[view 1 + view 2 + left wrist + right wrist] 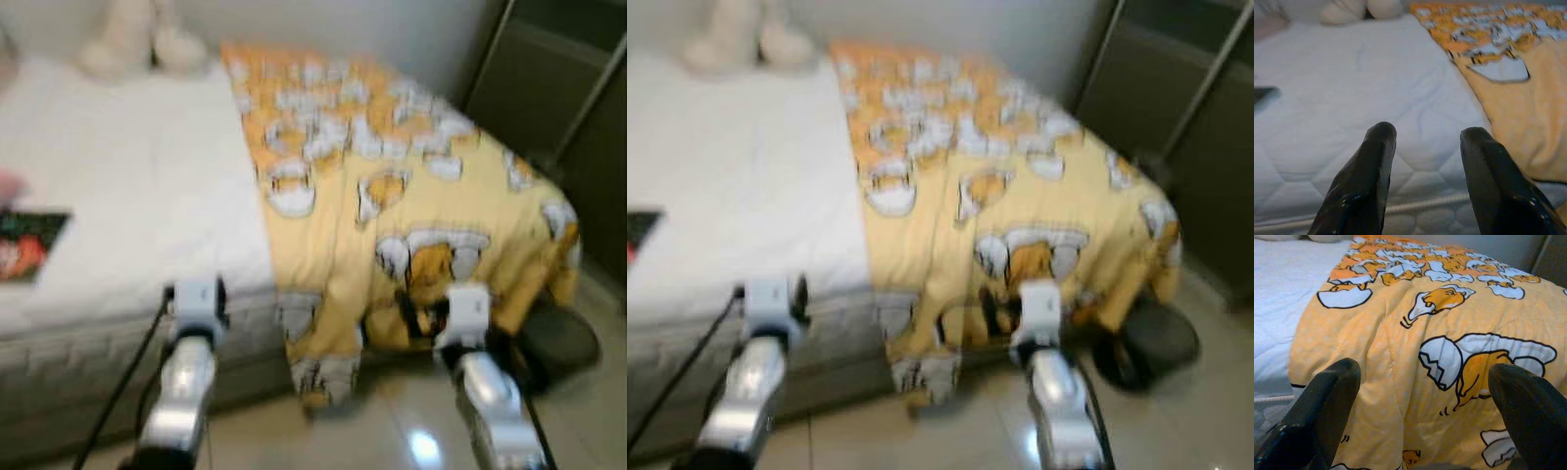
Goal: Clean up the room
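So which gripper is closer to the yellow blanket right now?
Right. The right gripper is open, facing the yellow blanket; the left gripper faces bare white mattress beside it.

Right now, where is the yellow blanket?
The yellow blanket covers the bed's right half, beside the bare white mattress, its edge drooping to the floor before the right tool.

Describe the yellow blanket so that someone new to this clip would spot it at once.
Start at the bed with the white mattress. The yellow blanket lies over its right part and hangs over the front edge toward the floor. Its cartoon eggshell print sets it apart from the plain mattress and the pale plush toy near the wall.
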Motion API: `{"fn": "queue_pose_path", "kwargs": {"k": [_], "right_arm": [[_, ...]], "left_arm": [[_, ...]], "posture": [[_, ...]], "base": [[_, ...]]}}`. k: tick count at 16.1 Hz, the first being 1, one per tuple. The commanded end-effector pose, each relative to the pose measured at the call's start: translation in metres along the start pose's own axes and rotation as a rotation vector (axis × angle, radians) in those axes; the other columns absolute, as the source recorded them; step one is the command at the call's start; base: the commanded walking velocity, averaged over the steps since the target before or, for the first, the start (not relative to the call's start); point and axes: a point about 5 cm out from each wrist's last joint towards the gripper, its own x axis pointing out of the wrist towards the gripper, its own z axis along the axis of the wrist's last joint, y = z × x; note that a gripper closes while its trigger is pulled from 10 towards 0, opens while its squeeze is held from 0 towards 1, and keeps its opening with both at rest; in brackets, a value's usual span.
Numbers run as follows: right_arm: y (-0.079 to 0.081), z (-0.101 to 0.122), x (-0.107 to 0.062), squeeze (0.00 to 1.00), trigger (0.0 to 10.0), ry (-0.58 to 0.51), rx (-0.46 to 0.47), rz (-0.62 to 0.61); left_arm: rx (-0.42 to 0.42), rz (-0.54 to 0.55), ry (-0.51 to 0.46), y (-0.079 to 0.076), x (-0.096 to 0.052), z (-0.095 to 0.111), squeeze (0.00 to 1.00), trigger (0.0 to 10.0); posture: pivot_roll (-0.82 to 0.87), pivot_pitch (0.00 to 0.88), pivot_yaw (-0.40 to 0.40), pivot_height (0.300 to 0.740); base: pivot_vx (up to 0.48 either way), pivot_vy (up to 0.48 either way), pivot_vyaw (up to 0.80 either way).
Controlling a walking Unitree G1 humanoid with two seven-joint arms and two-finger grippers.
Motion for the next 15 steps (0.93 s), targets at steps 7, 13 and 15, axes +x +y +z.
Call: {"fn": "queue_pose_path", "kwargs": {"k": [7, 13, 15], "right_arm": [[-0.020, 0.000, -0.015, 0.04, 10.0, -0.036, -0.052, 0.000], [-0.005, -0.011, -0.011, 1.00, 10.0, -0.007, 0.008, -0.001], [-0.006, -0.012, -0.012, 1.00, 10.0, -0.007, 0.003, -0.005]], "left_arm": [[0.034, -0.096, -0.074, -0.006, -0.016, 0.007, 0.00, 10.0], [-0.028, -0.110, -0.043, -0.022, -0.010, 0.018, 1.00, 10.0], [0.027, -0.112, -0.015, -0.019, -0.011, 0.011, 0.00, 10.0]], "posture": [[0.09, 0.000, -0.060, 0.740], [0.10, 0.000, -0.024, 0.740], [0.10, 0.000, -0.021, 0.740]], "base": [[0.000, 0.000, 0.51], [0.041, -0.447, 0.51], [0.000, 0.000, 0.51]]}}
